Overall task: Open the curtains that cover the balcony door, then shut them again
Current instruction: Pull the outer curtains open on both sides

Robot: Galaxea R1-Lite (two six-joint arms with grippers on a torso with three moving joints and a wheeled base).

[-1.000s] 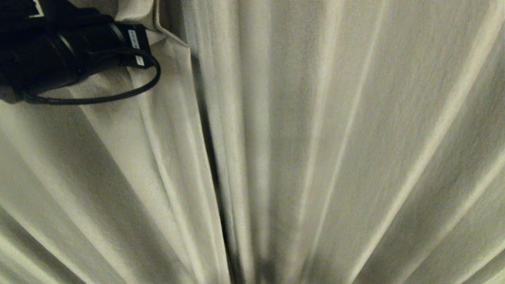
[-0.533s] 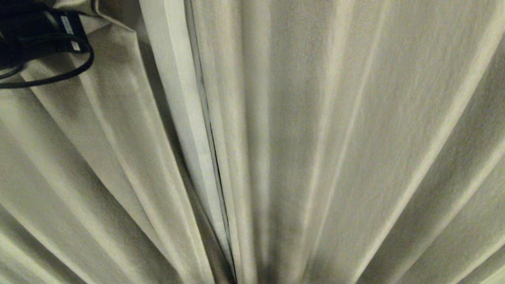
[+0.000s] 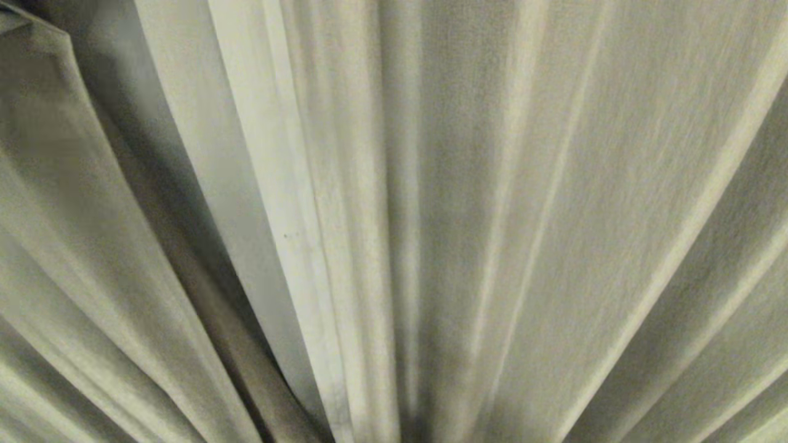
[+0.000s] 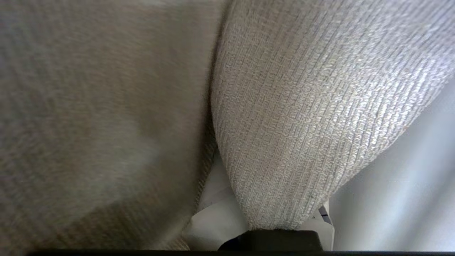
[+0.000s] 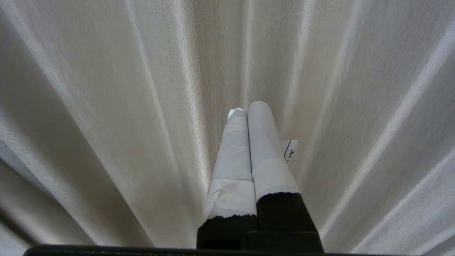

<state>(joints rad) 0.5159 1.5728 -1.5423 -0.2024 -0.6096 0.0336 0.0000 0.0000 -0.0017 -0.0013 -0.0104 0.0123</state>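
The head view is filled by the curtains (image 3: 554,215), cream-white woven fabric hung in long soft pleats that fan outward from about 6 o'clock toward the upper edge. Toward 10 o'clock the left panel (image 3: 55,203) is drawn aside, its edge folded at the upper corner, and a shadowed gap is opened between it and a paler, brighter strip (image 3: 203,184) that cannot be identified with certainty. In the left wrist view a bunched fold of the fabric (image 4: 302,113) is seen close up, its coarse weave visible.
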